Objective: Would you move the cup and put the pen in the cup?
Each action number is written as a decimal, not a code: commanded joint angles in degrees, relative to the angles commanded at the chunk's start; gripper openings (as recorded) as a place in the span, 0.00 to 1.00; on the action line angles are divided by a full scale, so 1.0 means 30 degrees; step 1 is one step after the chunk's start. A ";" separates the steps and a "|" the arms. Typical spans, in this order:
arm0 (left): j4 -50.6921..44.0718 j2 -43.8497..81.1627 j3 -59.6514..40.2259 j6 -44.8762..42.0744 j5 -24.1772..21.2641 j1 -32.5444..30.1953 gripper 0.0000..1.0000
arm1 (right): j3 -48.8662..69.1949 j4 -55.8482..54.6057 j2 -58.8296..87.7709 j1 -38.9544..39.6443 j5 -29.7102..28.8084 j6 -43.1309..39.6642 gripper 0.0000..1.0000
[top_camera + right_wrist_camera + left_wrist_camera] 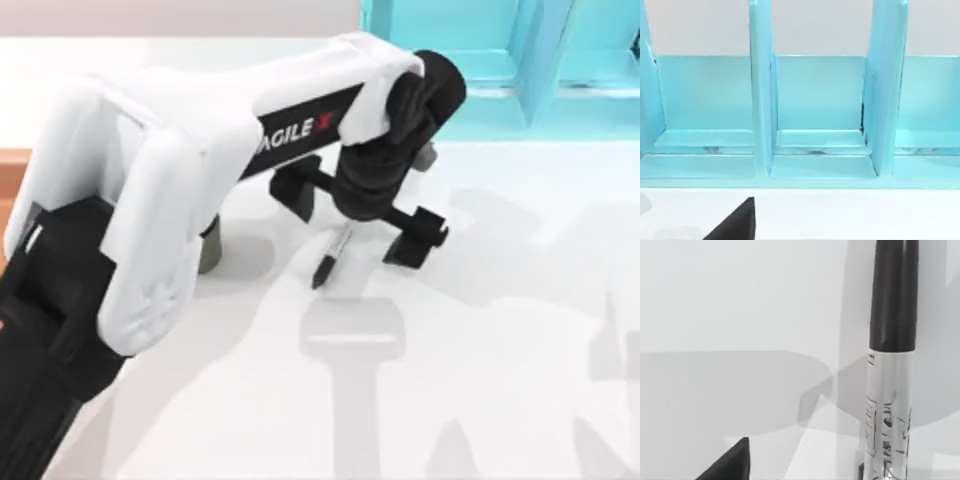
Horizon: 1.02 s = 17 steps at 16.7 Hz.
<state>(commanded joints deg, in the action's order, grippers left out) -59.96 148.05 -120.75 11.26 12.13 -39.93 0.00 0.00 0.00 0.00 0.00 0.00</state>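
The pen (331, 256) lies on the white table near the middle, black with a grey-white labelled middle. My left gripper (356, 216) hangs just above it, open, with one finger on each side of the pen and neither touching it. In the left wrist view the pen (890, 365) stands close and large, its black part leading away from the labelled section. The cup (209, 248), dark olive-grey, stands to the left of the pen, mostly hidden behind my left arm's white link. My right arm is parked facing the rack; a dark part of its gripper (737, 224) shows.
A turquoise rack (500, 60) with upright dividers (761, 100) stands at the back right of the table. A brown edge (12, 170) shows at the far left. Open white table (500, 350) lies in front of and to the right of the pen.
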 joint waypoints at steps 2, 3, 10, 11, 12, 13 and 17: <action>0.0000 0.0000 0.0000 0.0000 0.0000 0.0000 1.00 | 0.0000 0.0000 0.0000 0.0000 0.0000 0.0000 1.00; 0.0000 0.0000 0.0000 0.0000 0.0000 0.0000 0.92 | 0.0000 0.0000 0.0000 0.0000 0.0000 0.0000 1.00; 0.0000 0.0000 0.0000 0.0000 0.0000 0.0000 0.40 | 0.0000 0.0000 0.0000 0.0000 0.0000 0.0000 1.00; 0.0000 0.0000 0.0000 0.0000 0.0000 0.0000 0.32 | 0.0000 0.0000 0.0000 0.0000 0.0000 0.0000 1.00; 0.0000 0.0000 0.0000 0.0000 0.0000 0.0000 0.25 | 0.0000 0.0000 0.0000 0.0000 0.0000 0.0000 1.00; 0.0000 0.0000 0.0000 0.0000 0.0000 0.0000 0.17 | 0.0000 0.0000 0.0000 0.0000 0.0000 0.0000 1.00; 0.0000 0.0000 0.0000 0.0000 0.0000 0.0000 0.00 | 0.0000 0.0000 0.0000 0.0000 0.0000 0.0000 1.00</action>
<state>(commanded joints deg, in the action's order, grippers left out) -59.96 148.05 -120.75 11.26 12.13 -39.93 0.00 0.00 0.00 0.00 0.00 0.00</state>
